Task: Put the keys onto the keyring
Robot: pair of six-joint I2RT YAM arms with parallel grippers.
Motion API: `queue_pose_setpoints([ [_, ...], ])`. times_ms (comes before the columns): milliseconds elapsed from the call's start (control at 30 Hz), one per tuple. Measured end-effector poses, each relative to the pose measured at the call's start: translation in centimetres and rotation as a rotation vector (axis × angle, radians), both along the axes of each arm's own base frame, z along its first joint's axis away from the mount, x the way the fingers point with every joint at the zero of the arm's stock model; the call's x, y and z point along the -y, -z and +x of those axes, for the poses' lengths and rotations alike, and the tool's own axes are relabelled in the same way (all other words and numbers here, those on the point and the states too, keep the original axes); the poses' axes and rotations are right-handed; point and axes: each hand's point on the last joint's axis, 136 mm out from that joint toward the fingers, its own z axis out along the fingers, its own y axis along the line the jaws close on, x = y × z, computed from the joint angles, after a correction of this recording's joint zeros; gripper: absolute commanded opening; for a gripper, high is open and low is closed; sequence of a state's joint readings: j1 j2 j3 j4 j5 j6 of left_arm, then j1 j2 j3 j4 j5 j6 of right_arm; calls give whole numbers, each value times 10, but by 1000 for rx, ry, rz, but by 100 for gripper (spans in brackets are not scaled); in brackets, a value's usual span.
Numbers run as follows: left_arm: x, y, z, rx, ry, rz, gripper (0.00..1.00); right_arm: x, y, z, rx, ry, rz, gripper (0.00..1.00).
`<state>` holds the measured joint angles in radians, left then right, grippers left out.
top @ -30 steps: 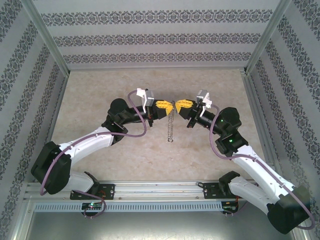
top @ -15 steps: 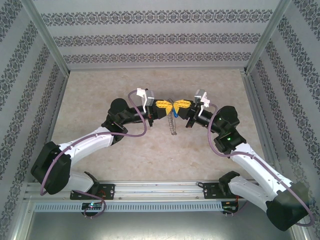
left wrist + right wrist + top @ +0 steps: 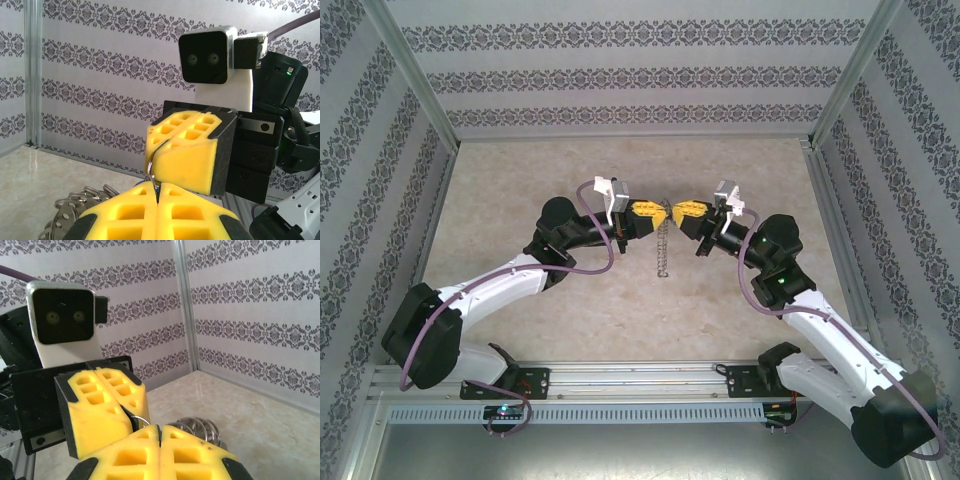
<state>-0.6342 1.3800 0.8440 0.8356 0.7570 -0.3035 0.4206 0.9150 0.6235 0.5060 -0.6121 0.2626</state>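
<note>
Above the middle of the counter (image 3: 510,170), the left pincer (image 3: 661,213) and the right pincer (image 3: 676,212) meet tip to tip, their yellow fingers (image 3: 645,210) pointing at each other. Both are closed. In the left wrist view the left arm's own tips are pressed together at the bottom of the picture. The thin silvery loop of the keyring (image 3: 149,172) rises out of their seam and into the seam of the right pincer opposite, so each pincer is clamped on the keyring. The right wrist view shows that loop pinched between the two sets of tips. From the meeting point a fine chain (image 3: 663,250) hangs down toward the counter; whether its lower end touches the surface cannot be told. Its silvery links show as coils just beyond the near tips in both wrist views
</note>
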Motion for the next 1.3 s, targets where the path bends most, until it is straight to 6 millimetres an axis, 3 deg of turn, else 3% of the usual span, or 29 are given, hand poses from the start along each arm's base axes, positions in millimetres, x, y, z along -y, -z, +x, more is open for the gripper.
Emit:
queue_pose_setpoints([
  [1300,1,-10,-2,34,-10,-33,0,-1,13,-12,-98,-89,39,0],
])
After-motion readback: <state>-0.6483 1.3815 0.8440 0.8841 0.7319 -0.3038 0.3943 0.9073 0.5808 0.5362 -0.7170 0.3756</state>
